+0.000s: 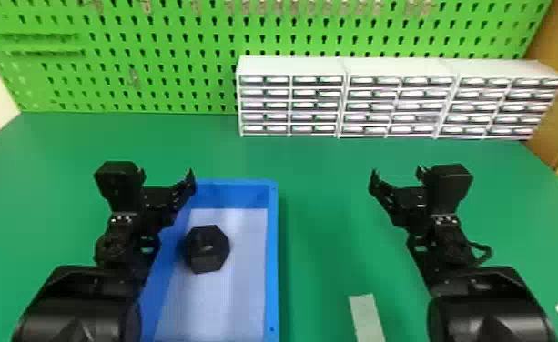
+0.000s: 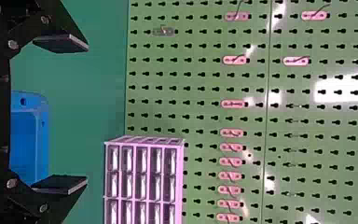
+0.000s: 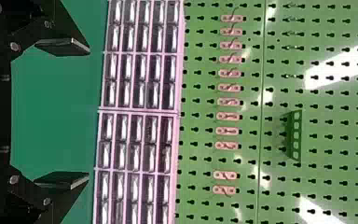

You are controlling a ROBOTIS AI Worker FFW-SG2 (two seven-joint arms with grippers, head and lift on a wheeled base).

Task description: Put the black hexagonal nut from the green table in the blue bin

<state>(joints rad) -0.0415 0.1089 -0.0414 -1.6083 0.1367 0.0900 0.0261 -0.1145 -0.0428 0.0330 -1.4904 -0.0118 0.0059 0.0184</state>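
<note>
the black hexagonal nut (image 1: 207, 248) lies inside the blue bin (image 1: 273, 254), so the placing step seems finished, and the left gripper (image 2: 81, 113) and right gripper (image 3: 82, 113), each with 2 fingers spread and empty, need only avoid disturbing it

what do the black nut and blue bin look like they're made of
The nut could be matte plastic or coated metal: its black faces show little shine. The bin looks like smooth moulded plastic, from its blue rim and rounded corners.
</note>
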